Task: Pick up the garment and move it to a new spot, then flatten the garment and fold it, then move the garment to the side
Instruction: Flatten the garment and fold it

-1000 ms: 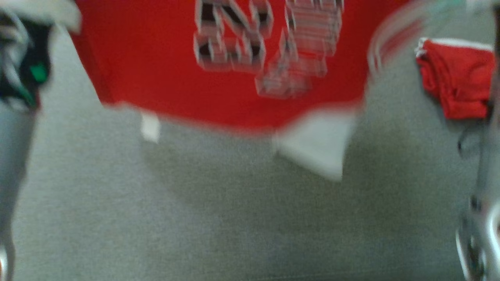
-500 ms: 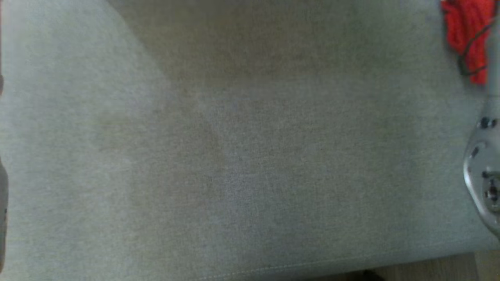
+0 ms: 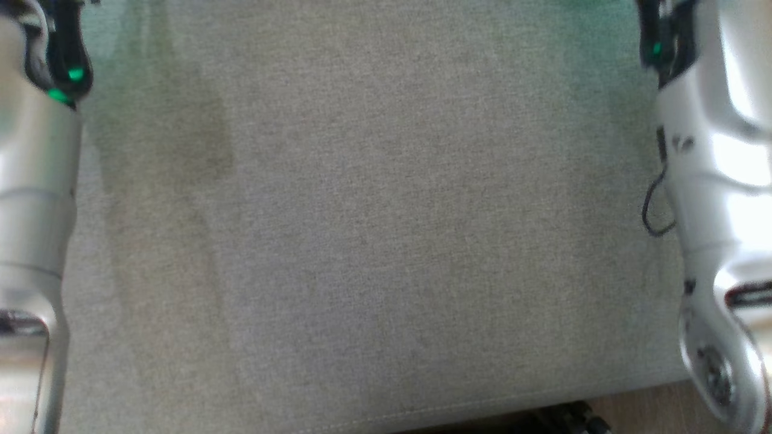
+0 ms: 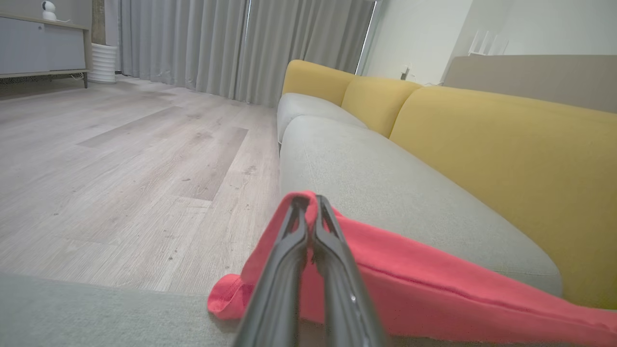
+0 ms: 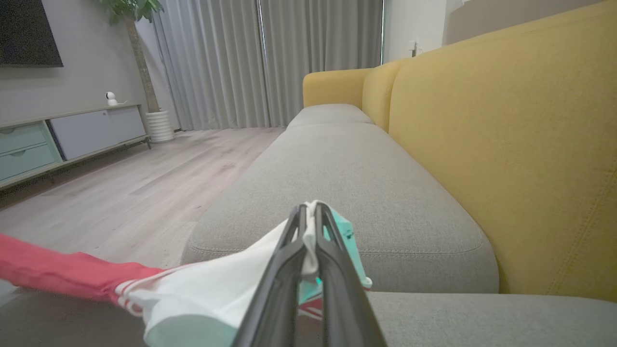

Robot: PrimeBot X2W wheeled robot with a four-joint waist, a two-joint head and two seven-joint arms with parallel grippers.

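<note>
In the left wrist view, my left gripper (image 4: 308, 201) is shut on a folded edge of the red garment (image 4: 434, 284). The cloth stretches away to the lower right, low over the grey sofa seat (image 4: 385, 183). My right gripper (image 5: 309, 208) is shut on a white and teal part of the garment (image 5: 212, 289). From there its red body (image 5: 58, 274) runs off to the left. In the head view my pale left forearm (image 3: 36, 181) and right forearm (image 3: 718, 181) frame bare grey seat fabric (image 3: 386, 241).
The yellow backrest (image 5: 506, 144) rises along one side of the seat. The seat's front seam (image 3: 482, 407) lies near the bottom of the head view, above wood floor (image 4: 120, 168). Grey curtains (image 5: 270, 62), a low cabinet (image 5: 58, 140) and a potted plant (image 5: 144, 72) stand far off.
The whole head picture has shifted, so the camera has moved. The red printed garment at its top a second ago is out of that picture now. Both forearms show at its sides.
</note>
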